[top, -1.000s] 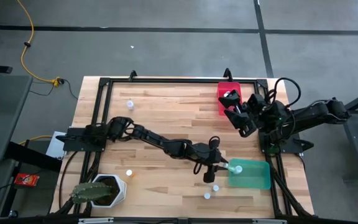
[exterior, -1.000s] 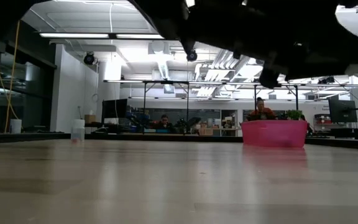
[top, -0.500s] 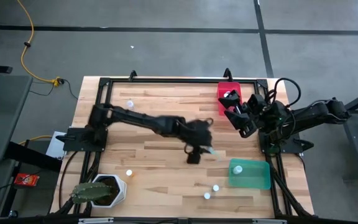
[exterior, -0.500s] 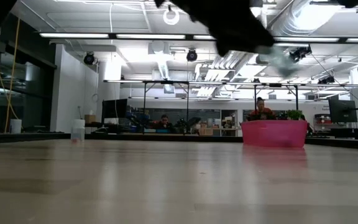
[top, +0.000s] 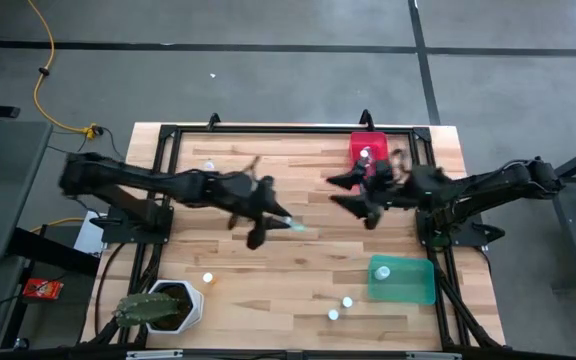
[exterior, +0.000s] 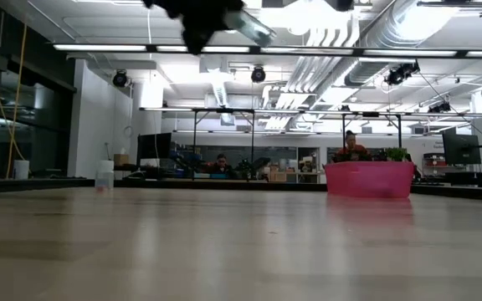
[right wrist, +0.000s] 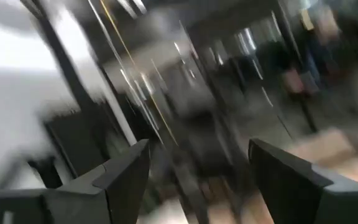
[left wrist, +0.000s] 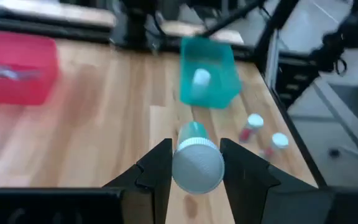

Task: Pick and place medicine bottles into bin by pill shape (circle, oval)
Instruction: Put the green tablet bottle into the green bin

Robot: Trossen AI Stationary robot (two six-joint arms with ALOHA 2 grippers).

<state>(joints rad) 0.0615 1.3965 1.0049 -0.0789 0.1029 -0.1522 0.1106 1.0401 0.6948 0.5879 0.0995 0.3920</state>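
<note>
Holding a bottle between its closed fingers, the left end effector hangs over the middle of the bench. The right end effector is open and empty, at 7 o'clock from the red bin. The teal bin has one bottle inside. I judge the step is carrying; next the bottle must be handed to the right end effector.
</note>
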